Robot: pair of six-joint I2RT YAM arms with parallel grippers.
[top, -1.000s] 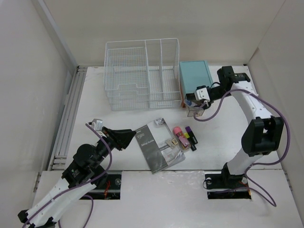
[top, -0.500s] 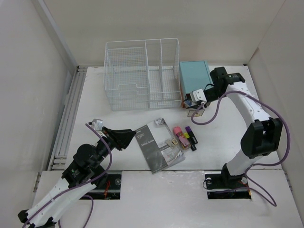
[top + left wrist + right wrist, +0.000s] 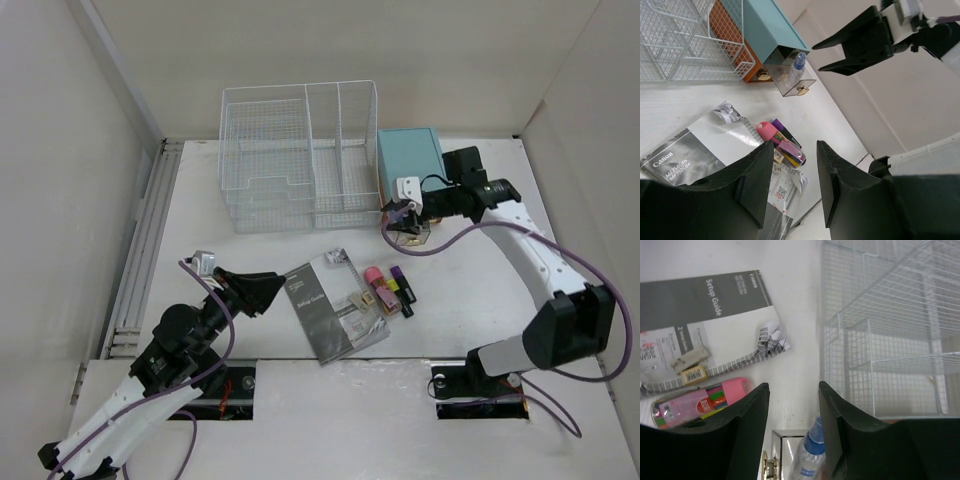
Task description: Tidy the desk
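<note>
Right arm shifts a little over the open drawer

Over the last second my right arm (image 3: 535, 250) has shifted a little and turned at the front of the teal box (image 3: 410, 158). The right jaws now hang over the clear drawer (image 3: 790, 80), which stands pulled out at the foot of the box. A small bottle (image 3: 807, 460) with a blue cap lies inside it. The right jaws are part open and hold nothing. The right wrist view frames the bottle's cap between them, and the left wrist view shows them clear of the drawer.

My left arm (image 3: 185, 335) has not shifted. The left jaws are parted and empty, poised well above the table near the booklet (image 3: 330, 305).

I read the shift as lining up on the drawer, either to lift the bottle out or to push the drawer shut; I cannot tell which yet.

Little tidying looks done. The white table (image 3: 230, 250) runs under both arms. The booklet and the highlighters (image 3: 390, 287) lie loose at its middle, well apart from the wire rack (image 3: 300, 155) at the back
</note>
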